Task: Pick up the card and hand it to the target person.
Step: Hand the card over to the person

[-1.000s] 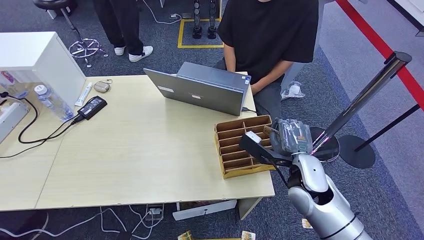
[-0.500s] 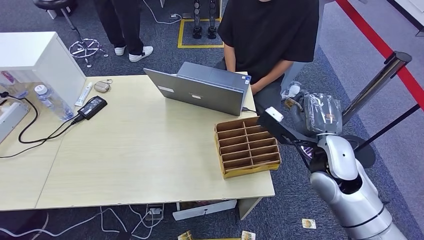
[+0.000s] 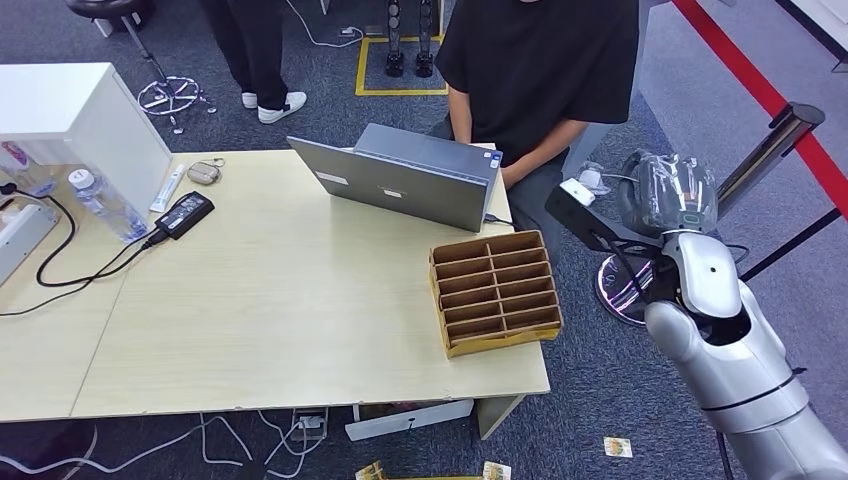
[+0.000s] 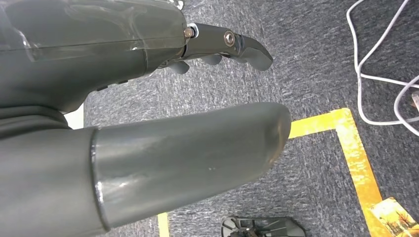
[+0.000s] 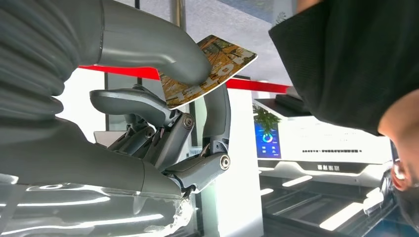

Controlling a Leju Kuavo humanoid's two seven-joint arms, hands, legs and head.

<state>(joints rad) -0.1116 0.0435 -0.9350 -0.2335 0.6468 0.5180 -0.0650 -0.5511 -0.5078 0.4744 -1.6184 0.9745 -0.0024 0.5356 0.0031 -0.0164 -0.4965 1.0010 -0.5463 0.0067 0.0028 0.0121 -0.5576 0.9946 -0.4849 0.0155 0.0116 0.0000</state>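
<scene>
Right wrist view: the card (image 5: pixel 210 69) is seen pinched between the thick thumb and the darker fingers (image 5: pixel 217 111) of the right hand (image 5: pixel 163 118), upper centre of frame, with the person (image 5: pixel 346 54) in black at upper right. Head view: the same right hand (image 3: pixel 665 195) is raised at right of frame, beside the seated person (image 3: pixel 540 70); the card cannot be made out there. A cardboard divider tray (image 3: pixel 495 292) sits on the table (image 3: pixel 250 300). Left wrist view: the left hand (image 4: pixel 163 98) is shown over grey carpet, fingers apart, nothing held.
</scene>
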